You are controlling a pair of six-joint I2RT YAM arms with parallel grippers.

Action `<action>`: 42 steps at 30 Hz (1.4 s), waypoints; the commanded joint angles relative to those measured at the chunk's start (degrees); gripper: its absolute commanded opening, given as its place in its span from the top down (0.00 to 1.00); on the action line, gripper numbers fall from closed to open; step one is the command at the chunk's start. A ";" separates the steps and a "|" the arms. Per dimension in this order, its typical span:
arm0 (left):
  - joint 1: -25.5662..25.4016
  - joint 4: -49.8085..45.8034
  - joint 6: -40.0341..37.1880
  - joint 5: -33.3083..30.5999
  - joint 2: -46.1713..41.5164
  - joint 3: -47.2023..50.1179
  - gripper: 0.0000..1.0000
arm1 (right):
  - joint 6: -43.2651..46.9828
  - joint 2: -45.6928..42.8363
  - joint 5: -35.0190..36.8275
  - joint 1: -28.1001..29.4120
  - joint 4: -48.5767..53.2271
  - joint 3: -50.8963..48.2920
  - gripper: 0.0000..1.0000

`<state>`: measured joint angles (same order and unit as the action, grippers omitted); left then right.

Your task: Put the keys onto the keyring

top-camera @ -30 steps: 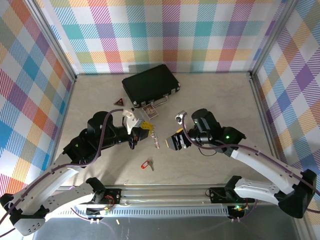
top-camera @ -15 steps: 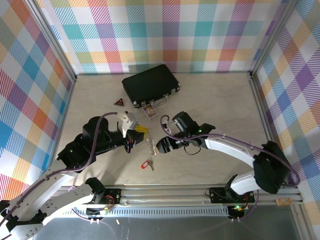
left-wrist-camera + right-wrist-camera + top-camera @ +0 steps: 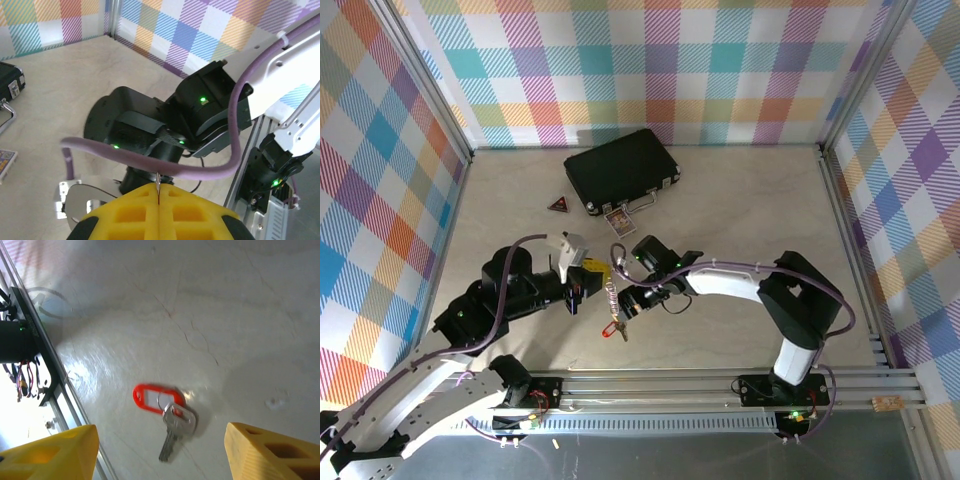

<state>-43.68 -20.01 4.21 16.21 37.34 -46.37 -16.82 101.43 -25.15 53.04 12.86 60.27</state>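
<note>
The keys [image 3: 177, 422], one small silver key on a red plastic tag [image 3: 152, 397], lie flat on the table; from above they show near the front rail [image 3: 614, 328]. My right gripper [image 3: 160, 455] hovers over them, open, a yellow finger on each side and nothing between them; from above it sits just above the key [image 3: 626, 306]. My left gripper [image 3: 158, 200] is shut on the thin edge of the silver keyring [image 3: 158, 182]. The keyring [image 3: 611, 291] hangs from the left gripper [image 3: 588, 282] with its chain dangling beside the right gripper.
A black case [image 3: 620, 168] stands at the back, with a dark red triangular badge [image 3: 558, 204] and a small picture card [image 3: 618, 220] in front of it. The metal rail [image 3: 650, 385] runs along the near edge, close to the key. Plaid walls enclose the table.
My right arm has swung left and down until its gripper hangs over the key, jaws a little narrower. The left gripper has drifted slightly toward the front with the keyring.
</note>
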 commanded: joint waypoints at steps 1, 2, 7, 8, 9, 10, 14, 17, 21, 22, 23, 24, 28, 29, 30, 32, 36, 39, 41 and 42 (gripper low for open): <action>0.16 3.57 4.92 0.04 -4.04 3.68 1.00 | 4.75 3.44 0.73 2.42 3.71 4.91 0.34; 0.09 5.67 5.53 -0.63 -5.54 4.70 1.00 | 4.99 4.53 1.04 2.82 4.47 5.79 0.34; 0.14 3.63 6.21 -2.08 -8.53 5.21 1.00 | 6.07 7.62 2.17 4.39 7.10 8.78 0.38; 0.15 2.30 6.16 -2.34 -8.92 5.06 1.00 | 6.42 8.00 2.96 4.82 7.73 9.19 0.39; 0.10 1.97 6.21 -2.76 -9.23 4.89 1.00 | 6.76 8.10 3.57 5.06 8.38 9.50 0.39; 0.14 1.70 6.40 -3.19 -9.58 4.82 1.00 | 7.19 8.43 4.43 5.43 9.23 9.83 0.40; 0.10 0.90 7.22 -3.33 -11.07 4.69 1.00 | 9.00 9.36 7.39 6.81 12.08 10.67 0.45; 0.09 -0.69 7.24 -3.96 -11.83 4.09 1.00 | 10.72 10.60 10.62 7.99 15.07 12.05 0.47; 0.16 -1.96 7.30 -4.68 -12.63 3.37 1.00 | 11.48 11.44 13.07 8.82 16.60 12.97 0.55; 0.17 -2.26 7.38 -4.81 -12.96 3.38 1.00 | 11.50 11.56 13.24 8.89 16.54 13.10 0.57; 0.15 -2.43 7.35 -4.95 -13.29 3.36 1.00 | 11.50 11.68 13.35 8.93 16.69 13.26 0.59; 0.09 -2.63 7.48 -5.04 -13.71 3.26 1.00 | 11.46 11.85 13.98 9.06 16.90 13.52 0.60; 0.09 -4.21 7.24 -5.57 -14.58 2.76 1.00 | 11.21 12.05 16.27 9.44 17.55 13.85 0.68; 0.11 -4.71 7.06 -5.74 -14.58 2.61 1.00 | 11.05 11.97 16.27 9.39 17.29 13.68 0.70; 0.09 -5.24 6.89 -5.88 -14.64 2.36 1.00 | 10.75 11.89 16.27 9.41 17.10 13.48 0.72; 0.17 -5.58 6.78 -6.01 -14.91 2.23 1.00 | 10.35 11.73 16.59 9.45 17.06 13.15 0.75; 0.12 -5.55 6.64 -5.92 -15.63 2.27 1.00 | 9.97 10.69 18.13 9.48 17.49 12.10 0.81; 0.12 -5.99 6.21 -5.83 -15.15 2.10 1.00 | 9.84 9.77 19.12 9.41 17.76 11.58 0.85; 0.09 -6.05 6.15 -5.93 -15.04 2.05 1.00 | 9.72 9.34 19.34 9.46 18.11 11.40 0.92; 0.13 -6.09 6.16 -6.01 -15.08 1.99 1.00 | 9.70 9.19 19.32 9.53 18.23 11.36 0.94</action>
<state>-43.68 -28.40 10.92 10.81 22.81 -41.91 -6.90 111.92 -7.22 62.02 28.49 72.86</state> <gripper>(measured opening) 0.063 0.070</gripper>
